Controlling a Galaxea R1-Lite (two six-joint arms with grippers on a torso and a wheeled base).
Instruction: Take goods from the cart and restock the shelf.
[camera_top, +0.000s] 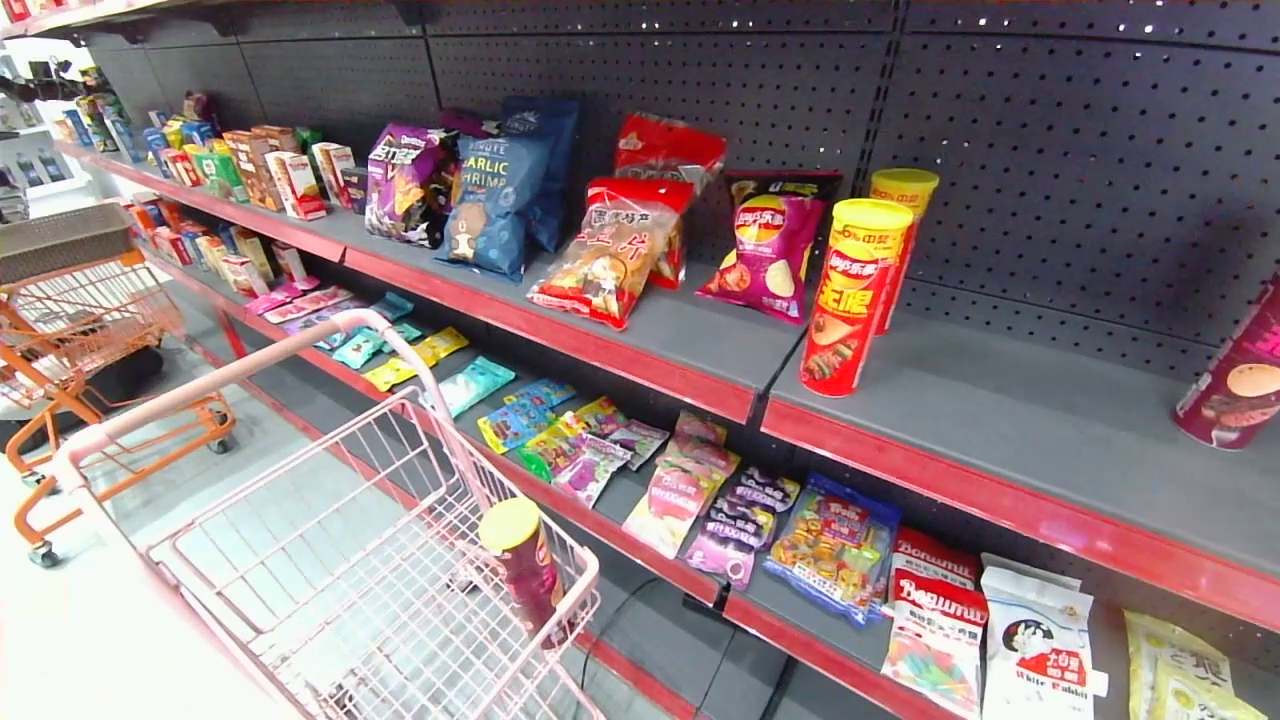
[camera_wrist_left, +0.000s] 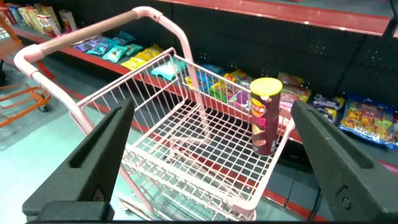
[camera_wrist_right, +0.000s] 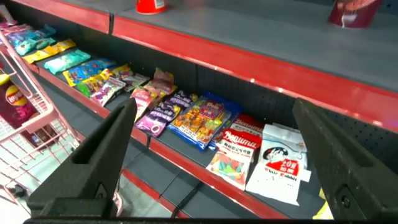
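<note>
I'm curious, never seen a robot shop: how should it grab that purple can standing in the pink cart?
Probably grip the can by its round upper body, just under the yellow lid, coming from above: it stands upright in the cart corner, wire walls on two sides.

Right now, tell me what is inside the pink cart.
One chip can with a yellow lid stands upright in the corner of the cart nearest the shelf. The basket's near end is in view.

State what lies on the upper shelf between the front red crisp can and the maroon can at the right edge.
Nothing. In the head view the grey upper shelf is bare between the front red can and the maroon can.
</note>
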